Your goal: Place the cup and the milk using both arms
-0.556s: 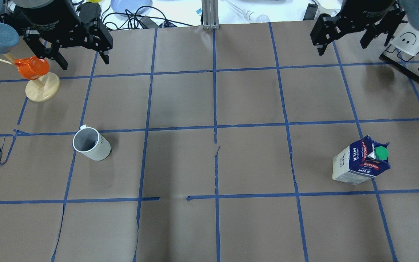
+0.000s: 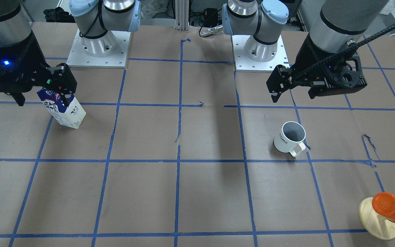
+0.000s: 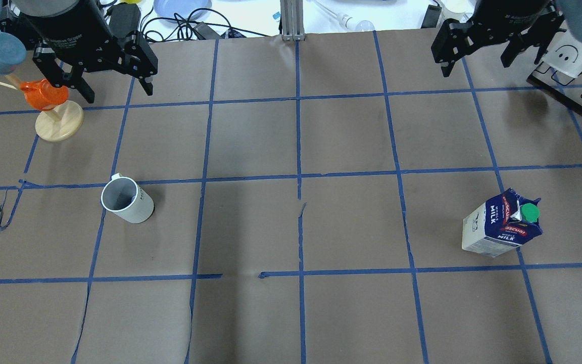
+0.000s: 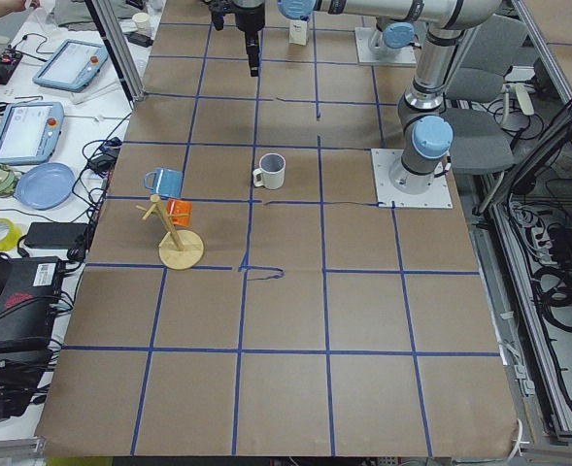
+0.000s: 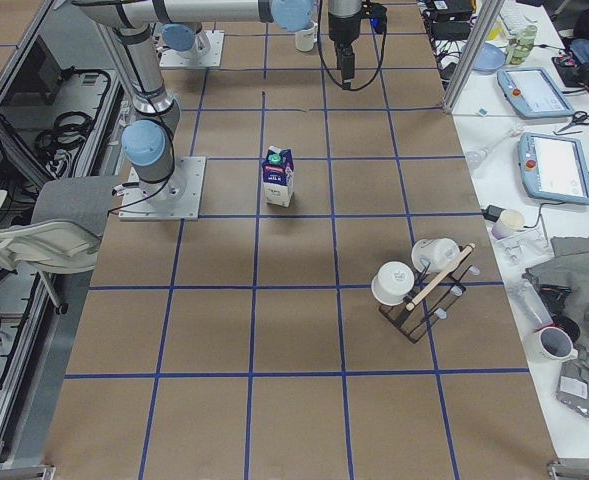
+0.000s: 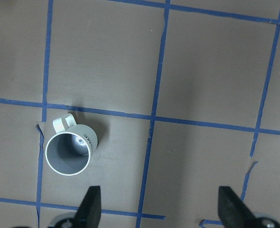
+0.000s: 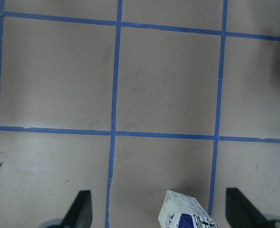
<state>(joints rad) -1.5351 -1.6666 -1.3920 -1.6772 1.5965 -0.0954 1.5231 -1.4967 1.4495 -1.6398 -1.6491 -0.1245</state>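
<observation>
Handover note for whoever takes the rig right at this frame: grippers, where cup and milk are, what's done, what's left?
Left gripper: open, empty, raised, not over the cup.
Right gripper: open, empty, raised, apart from the milk.
The cup stands upright on the table, on the robot's left half.
The milk stands upright on the right half.
Done: nothing grasped or placed.
Left: probably the left arm takes the cup and the right takes the milk, then both are placed.
</observation>
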